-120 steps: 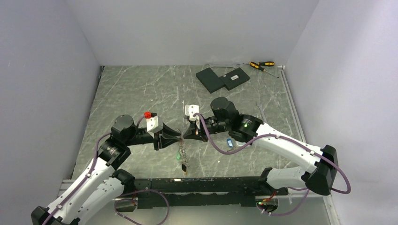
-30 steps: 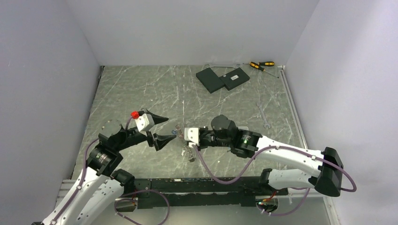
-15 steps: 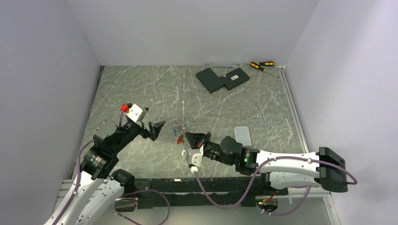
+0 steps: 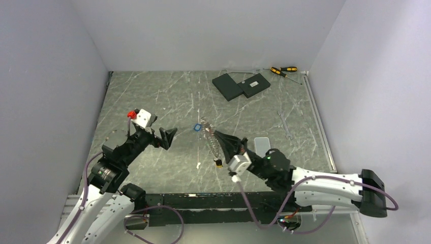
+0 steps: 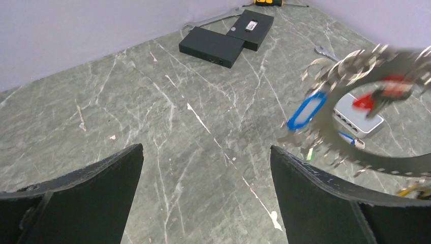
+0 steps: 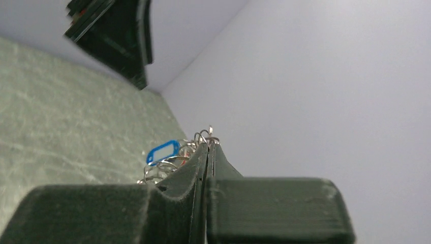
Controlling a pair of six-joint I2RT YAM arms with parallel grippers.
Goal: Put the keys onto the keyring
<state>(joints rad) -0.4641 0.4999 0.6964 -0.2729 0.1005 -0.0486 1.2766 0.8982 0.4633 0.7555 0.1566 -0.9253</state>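
**Inspector:** Right claw?

**Assistant:** The right claw (image 4: 217,133) is closed fully, its fingertips (image 6: 201,152) pinching the wire of the keyring (image 4: 214,148). It has hold of nothing else.

**Inspector:** Where is the keyring?

**Assistant:** It is at mid-bench (image 4: 152,96), hanging from the right claw's tips towards the near edge. A blue tag (image 4: 196,127) sticks out on the left side. In the left wrist view the ring is blurred, with red tags (image 5: 394,87) on it beside the blue one. I cannot tell whether its lowest end touches the bench.

**Inspector:** Left claw?

**Assistant:** The left claw (image 4: 161,136) is spread wide and holds nothing. It sits left of the keyring, apart from it, with its opening facing it.

**Inspector:** Other items?

**Assistant:** A pale slab (image 4: 262,145) lies just right of the right claw. There are two black boxes (image 4: 240,85) and screwdrivers (image 4: 283,70) at the far edge, and a wrench (image 4: 284,125) to the right.
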